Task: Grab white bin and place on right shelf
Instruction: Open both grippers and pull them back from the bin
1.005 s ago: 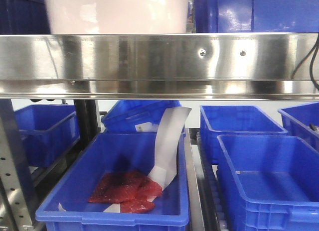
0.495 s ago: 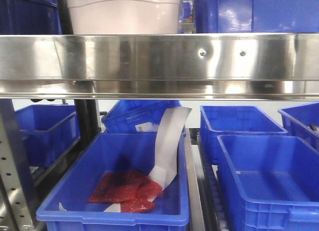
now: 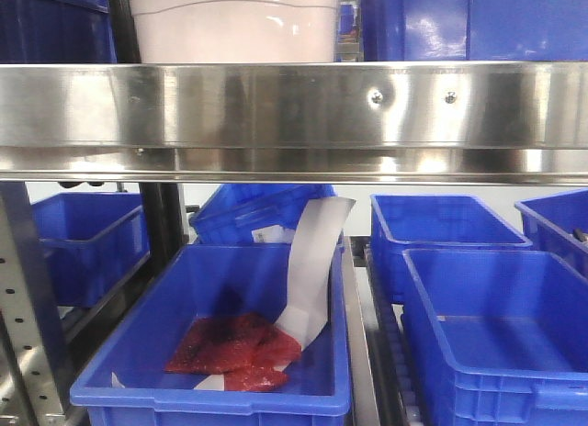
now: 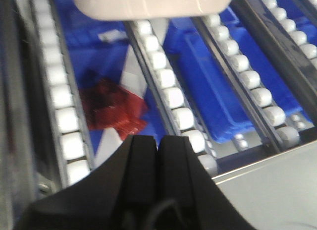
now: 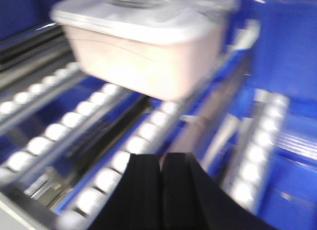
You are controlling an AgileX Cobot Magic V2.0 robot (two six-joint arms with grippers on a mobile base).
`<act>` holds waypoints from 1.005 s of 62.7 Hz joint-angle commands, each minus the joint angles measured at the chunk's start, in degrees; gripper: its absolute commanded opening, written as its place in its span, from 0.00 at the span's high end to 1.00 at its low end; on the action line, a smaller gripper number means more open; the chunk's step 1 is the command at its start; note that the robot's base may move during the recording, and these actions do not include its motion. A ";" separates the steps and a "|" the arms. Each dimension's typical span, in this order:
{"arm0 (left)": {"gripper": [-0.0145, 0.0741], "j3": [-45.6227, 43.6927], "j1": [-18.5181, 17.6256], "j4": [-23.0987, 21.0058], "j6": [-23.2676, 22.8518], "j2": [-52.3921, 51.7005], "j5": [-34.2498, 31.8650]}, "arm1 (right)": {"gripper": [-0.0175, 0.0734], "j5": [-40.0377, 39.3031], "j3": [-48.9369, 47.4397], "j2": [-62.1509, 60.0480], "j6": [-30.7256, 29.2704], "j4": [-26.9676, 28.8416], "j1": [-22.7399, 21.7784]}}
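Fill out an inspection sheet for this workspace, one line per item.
Surface: roller tracks of the steel shelf, front rail shiny.
Job's things: white bin sits on the rollers, lid on.
Clutter: blue crates below; one crate holds red packets and a white paper strip.
Grippers: left gripper and right gripper both shut, holding nothing, apart from the bin.
Cables: a thin one at the base of the left gripper.
Surroundings: perforated upright at left.
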 commanded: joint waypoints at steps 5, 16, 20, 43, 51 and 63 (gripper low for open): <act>0.97 2.17 0.00 -0.65 -0.75 -6.37 -6.13 | 0.73 -16.23 11.95 -10.62 -0.31 4.31 -0.18; 0.97 10.49 -1.99 3.13 -0.75 -13.08 -14.38 | 0.73 -27.09 26.36 -22.54 -0.40 4.29 -0.18; 0.97 14.17 -3.21 3.83 -0.62 -15.73 -17.82 | 0.73 -28.34 29.89 -26.50 -0.40 3.48 -0.18; 0.97 46.18 -12.39 3.73 5.96 -38.22 -44.37 | 0.73 -26.81 45.15 -49.62 -0.40 1.00 -0.18; 0.97 57.32 -14.83 3.73 9.52 -48.49 -50.96 | 0.73 -25.63 47.13 -54.97 -0.40 1.00 -0.18; 0.97 69.60 -15.60 3.05 9.94 -65.75 -53.58 | 0.73 -25.21 47.45 -57.55 -0.40 1.27 -0.18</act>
